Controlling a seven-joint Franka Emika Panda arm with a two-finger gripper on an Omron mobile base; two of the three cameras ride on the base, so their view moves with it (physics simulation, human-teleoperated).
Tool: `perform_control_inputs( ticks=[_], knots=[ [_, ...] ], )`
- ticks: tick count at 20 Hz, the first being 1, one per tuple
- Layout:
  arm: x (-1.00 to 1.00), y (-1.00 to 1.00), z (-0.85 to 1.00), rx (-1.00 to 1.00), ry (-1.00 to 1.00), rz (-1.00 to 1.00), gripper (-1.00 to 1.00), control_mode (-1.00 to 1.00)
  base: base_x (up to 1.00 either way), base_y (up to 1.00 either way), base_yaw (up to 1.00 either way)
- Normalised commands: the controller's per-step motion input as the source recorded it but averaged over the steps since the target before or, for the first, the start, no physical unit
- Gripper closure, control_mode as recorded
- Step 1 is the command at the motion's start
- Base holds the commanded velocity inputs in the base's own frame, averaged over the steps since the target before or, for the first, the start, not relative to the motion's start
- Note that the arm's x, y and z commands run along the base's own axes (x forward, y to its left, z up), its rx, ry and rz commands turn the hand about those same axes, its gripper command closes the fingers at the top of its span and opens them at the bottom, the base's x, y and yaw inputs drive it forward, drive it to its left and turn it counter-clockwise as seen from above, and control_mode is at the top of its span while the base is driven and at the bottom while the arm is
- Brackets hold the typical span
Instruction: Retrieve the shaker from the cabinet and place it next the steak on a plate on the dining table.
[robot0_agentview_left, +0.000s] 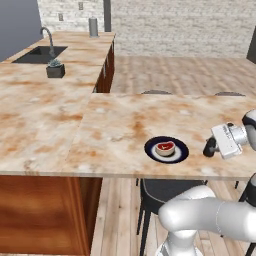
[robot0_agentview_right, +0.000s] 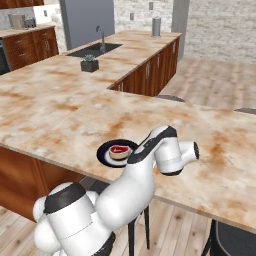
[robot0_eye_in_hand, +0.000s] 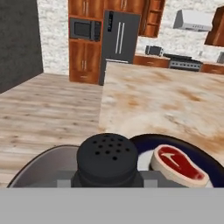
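My gripper (robot0_agentview_left: 208, 148) is shut on the small black shaker (robot0_agentview_left: 209, 146) and lies level, low over the dining table (robot0_agentview_left: 125, 125), pointing left at the plate (robot0_agentview_left: 180, 153). On that dark-blue plate with a white centre lies the red steak (robot0_agentview_left: 164, 147), a short gap left of the shaker. In the hand view the shaker's holed top (robot0_eye_in_hand: 108, 158) fills the near middle, with the steak (robot0_eye_in_hand: 177, 165) and the plate's rim (robot0_eye_in_hand: 209, 160) just to its right. From the right base view my arm hides the hand; the plate (robot0_agentview_right: 103, 152) and the steak (robot0_agentview_right: 119, 151) show. The cabinet is not clearly identifiable.
Dark stools (robot0_agentview_left: 165, 191) stand under the table's near edge and others (robot0_agentview_left: 156, 92) along the far side. A marble counter (robot0_agentview_left: 35, 110) with a sink (robot0_agentview_left: 39, 54), a small plant pot (robot0_agentview_left: 55, 69) and a grey canister (robot0_agentview_left: 93, 27) runs to the left. Wooden units and a fridge (robot0_eye_in_hand: 119, 37) stand far off.
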Motion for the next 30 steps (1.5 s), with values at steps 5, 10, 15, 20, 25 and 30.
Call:
perform_control_inputs(
  ticks=[5, 10, 15, 20, 25, 30],
  knots=[
    [0.26, 0.00, -0.25, 0.09, 0.02, 0.00, 1.00, -1.00, 0.00, 0.00, 0.00],
    [0.26, -0.08, -0.14, 0.05, 0.00, 0.00, 1.00, -1.00, 0.00, 0.00, 0.00],
    [0.26, -0.21, -0.13, 0.01, 0.00, 0.01, 1.00, -1.00, 0.00, 0.00, 0.00],
    [0.21, -0.09, -0.16, 0.00, 0.00, 0.01, 1.00, -1.00, 0.00, 0.00, 0.00],
    [0.20, 0.00, -0.15, 0.00, 0.00, 0.00, 1.00, -1.00, 0.00, 0.00, 0.00],
    [0.11, 0.00, -0.14, 0.00, 0.00, 0.00, 1.00, -1.00, 0.00, 0.00, 0.00]
  ],
)
